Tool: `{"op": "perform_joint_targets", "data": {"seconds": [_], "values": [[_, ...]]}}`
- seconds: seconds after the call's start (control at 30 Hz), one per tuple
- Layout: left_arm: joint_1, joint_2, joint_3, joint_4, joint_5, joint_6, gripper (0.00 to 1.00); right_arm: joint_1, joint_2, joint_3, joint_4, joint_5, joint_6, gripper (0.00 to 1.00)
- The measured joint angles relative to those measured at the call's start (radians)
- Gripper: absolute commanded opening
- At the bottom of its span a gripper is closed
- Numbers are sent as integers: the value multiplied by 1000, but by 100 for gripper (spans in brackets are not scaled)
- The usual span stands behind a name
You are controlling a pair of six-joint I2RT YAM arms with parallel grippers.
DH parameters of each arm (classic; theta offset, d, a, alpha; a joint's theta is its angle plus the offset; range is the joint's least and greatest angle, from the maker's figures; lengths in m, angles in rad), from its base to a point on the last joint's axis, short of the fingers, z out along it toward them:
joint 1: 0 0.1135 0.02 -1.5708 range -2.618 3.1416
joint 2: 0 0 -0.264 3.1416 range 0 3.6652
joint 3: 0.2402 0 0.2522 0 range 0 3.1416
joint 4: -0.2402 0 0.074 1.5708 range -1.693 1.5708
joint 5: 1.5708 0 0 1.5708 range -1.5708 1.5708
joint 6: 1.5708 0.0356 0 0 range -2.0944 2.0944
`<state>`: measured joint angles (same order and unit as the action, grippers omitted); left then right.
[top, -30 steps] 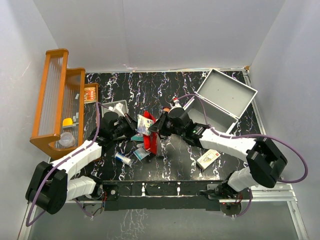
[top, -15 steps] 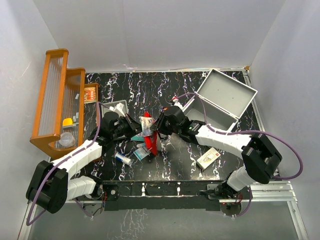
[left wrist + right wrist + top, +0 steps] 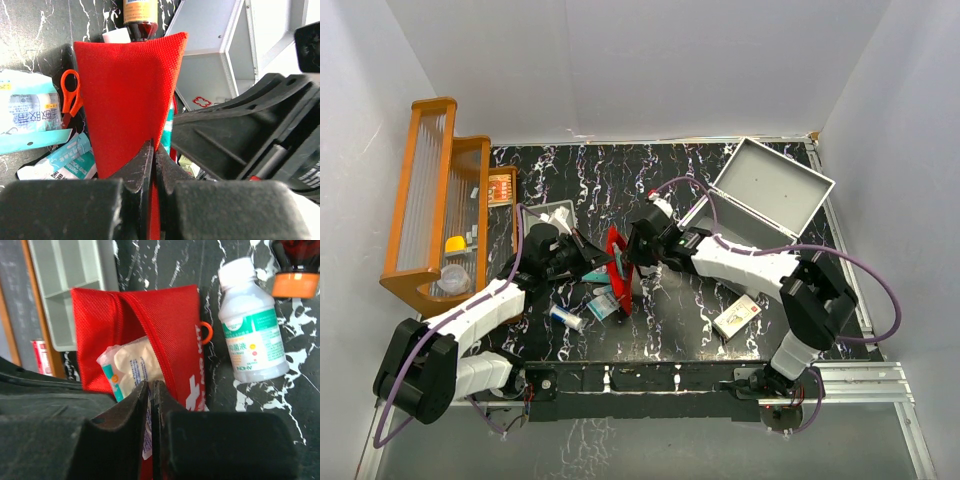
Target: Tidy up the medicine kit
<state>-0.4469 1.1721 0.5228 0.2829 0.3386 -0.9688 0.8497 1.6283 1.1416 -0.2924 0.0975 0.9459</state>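
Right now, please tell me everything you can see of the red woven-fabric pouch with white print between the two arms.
The red woven-fabric pouch is held upright on edge over the black marbled table, between both grippers. Its coarse cloth bears white print on one face, and its mouth is open. The left gripper is shut on one edge of the cloth. A white and teal sachet sticks out of the mouth, pinched by the right gripper. Whether the pouch touches the table is hidden.

We count one red pouch (image 3: 125, 100), one grey case (image 3: 775, 190), one wooden rack (image 3: 425, 200), one small tray (image 3: 70, 290), one brown bottle (image 3: 140, 15), one white box (image 3: 737, 317) and one pair of orange scissors (image 3: 65, 100).
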Motion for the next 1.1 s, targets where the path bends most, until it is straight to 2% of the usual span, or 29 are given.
{"op": "perform_joint_targets", "data": {"seconds": [0.2, 0.57, 0.93, 1.1], "values": [[0, 1, 0, -1, 3, 5, 0, 21, 17, 16, -72, 25, -19, 10], [0, 3, 11, -31, 12, 55, 0, 47, -59, 54, -170, 69, -77, 26], [0, 20, 89, -103, 80, 114, 0, 62, -105, 53, -168, 57, -129, 26], [0, 20, 158, -153, 113, 134, 0, 62, -126, 51, -152, 53, -159, 19]]}}
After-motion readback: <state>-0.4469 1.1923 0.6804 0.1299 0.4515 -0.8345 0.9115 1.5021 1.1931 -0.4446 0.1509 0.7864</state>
